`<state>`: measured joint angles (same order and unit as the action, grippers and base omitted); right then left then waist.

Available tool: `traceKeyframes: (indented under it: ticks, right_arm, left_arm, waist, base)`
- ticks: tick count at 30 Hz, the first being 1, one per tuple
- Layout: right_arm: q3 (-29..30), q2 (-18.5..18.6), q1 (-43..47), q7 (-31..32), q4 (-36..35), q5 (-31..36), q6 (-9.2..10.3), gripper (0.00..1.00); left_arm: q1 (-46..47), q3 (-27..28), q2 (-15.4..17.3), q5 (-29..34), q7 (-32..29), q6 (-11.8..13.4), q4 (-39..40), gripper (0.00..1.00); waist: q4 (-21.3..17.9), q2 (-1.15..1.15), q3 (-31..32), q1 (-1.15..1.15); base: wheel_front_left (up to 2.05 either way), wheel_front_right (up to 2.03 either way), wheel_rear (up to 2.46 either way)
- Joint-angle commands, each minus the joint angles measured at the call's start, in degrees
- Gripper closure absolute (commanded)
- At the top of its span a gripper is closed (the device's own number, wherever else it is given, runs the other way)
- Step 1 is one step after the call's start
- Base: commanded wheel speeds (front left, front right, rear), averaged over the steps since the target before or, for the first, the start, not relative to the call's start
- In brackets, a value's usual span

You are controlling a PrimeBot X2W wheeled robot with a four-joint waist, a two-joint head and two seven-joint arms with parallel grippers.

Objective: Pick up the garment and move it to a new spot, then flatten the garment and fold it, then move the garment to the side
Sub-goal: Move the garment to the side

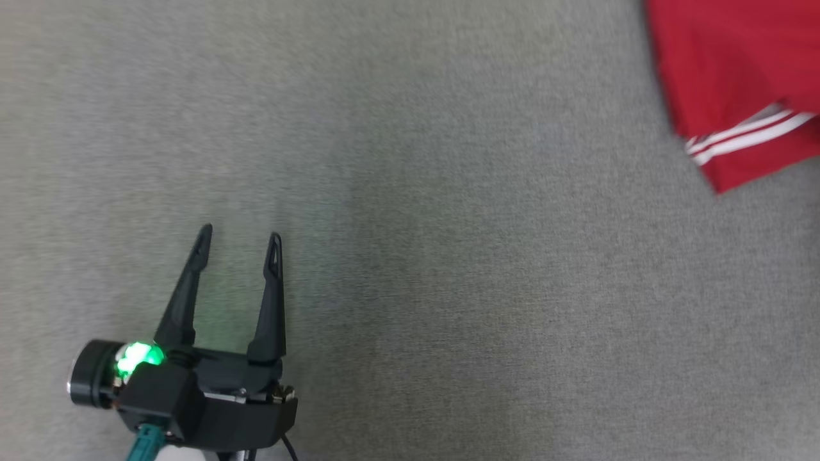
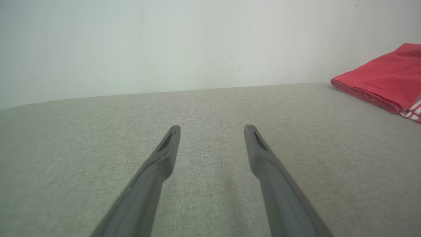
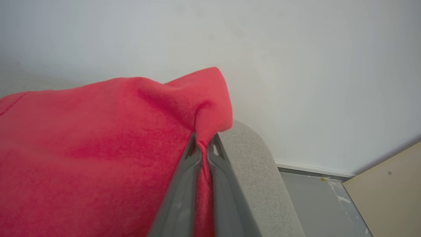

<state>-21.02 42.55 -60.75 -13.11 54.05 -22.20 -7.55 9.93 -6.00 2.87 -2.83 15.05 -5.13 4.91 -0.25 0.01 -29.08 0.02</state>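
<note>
At the upper right of the grey fabric-covered surface lies the folded red cloth garment with white stripes, well apart from the left pincer. That pincer's two dark fingers stand wide apart over bare fabric, holding nothing. The right pincer is clamped together on a pinch of the garment's red cloth, beside the surface's rounded edge.

The garment is red, with white stripes along its edge. The surface is a mottled grey weave. The fingers are black, and a small light glows green.
</note>
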Motion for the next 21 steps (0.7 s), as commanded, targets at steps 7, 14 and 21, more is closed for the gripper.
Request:
traceKeyframes:
  ticks: [7, 14, 21]
  right_arm:
    - [-0.2, 5.6, -5.3, 1.9, -0.6, 0.1, 0.15, 1.0]
    - [0.8, 7.6, -7.1, 3.0, -1.1, 1.7, 0.15, 1.0]
    - [2.4, 7.6, -7.4, 2.2, -1.7, 4.1, 0.15, 0.0]
  left_arm:
    - [2.1, 0.7, 0.1, 1.0, 0.2, -0.7, 6.4, 0.0]
    - [2.1, 1.3, 0.1, 1.6, 0.2, -0.8, 9.8, 0.0]
    - [2.5, 1.4, 0.1, 1.8, 0.2, -0.7, 10.1, 0.0]
  waist:
    - [-4.6, -0.01, -7.4, -0.02]
    - [-4.9, -0.01, -9.3, -0.02]
    - [-4.6, -0.01, -9.3, -0.02]
  base:
    - [0.0, 0.0, 0.0]
    - [0.0, 0.0, 0.0]
    - [0.0, 0.0, 0.0]
